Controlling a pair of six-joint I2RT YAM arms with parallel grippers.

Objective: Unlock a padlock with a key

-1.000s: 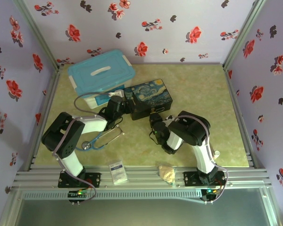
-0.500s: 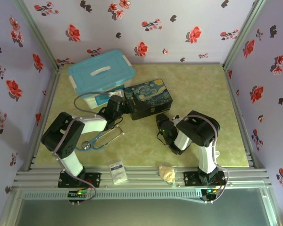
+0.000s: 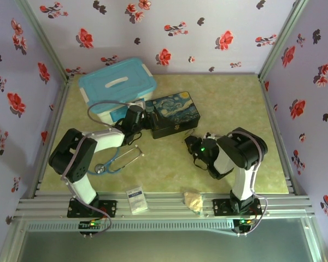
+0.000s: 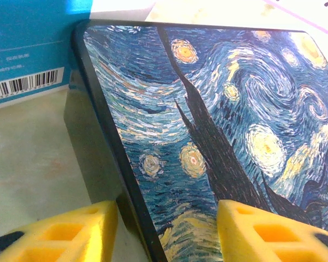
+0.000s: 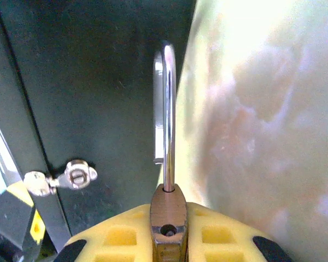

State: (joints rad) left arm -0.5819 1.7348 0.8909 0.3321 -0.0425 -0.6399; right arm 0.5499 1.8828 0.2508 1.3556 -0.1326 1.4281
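Right gripper (image 5: 168,243) pinching padlock (image 5: 168,206) body just off the box (image 4: 224,109) front, beside its hasp (image 5: 72,176). Short leg of shackle (image 5: 168,109) looks free, so likely unlocked. Left gripper (image 4: 167,233) spread astride box corner. Set padlock down on table, then release it.

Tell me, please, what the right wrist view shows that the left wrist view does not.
Only the right wrist view: the padlock clamped in the right gripper, its shackle with one end free, and a silver fitting on the dark side of the box. Only the left wrist view: the box's painted lid, the blue container beside it, and the left gripper astride the lid's edge. Both: the box and the table.
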